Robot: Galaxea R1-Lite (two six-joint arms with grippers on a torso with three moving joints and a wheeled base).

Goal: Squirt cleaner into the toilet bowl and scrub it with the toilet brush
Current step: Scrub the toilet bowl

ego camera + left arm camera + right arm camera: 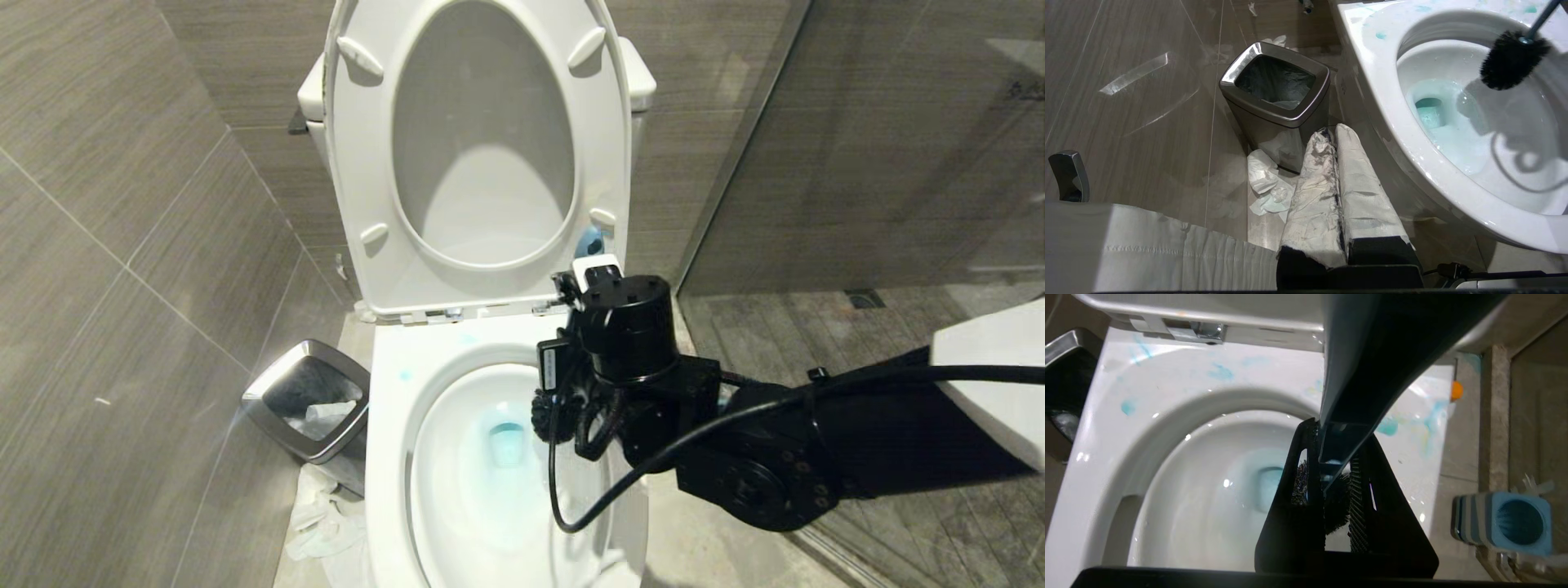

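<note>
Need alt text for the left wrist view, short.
A black-bristled toilet brush hangs inside a white toilet bowl, above blue cleaner pooled at the drain. A steel bin stands on the tiled floor beside the bowl, crumpled tissue at its base.

The right arm (735,457) is glossy black, with a round cylindrical wrist housing, small screws around its joint disc, a looping black cable and a white shell farther back. The right gripper (1331,486) has flat black triangular fingers with ribbed pads. The left gripper (1337,171) has long fingers wrapped in smudged white covering over black bases.
</note>
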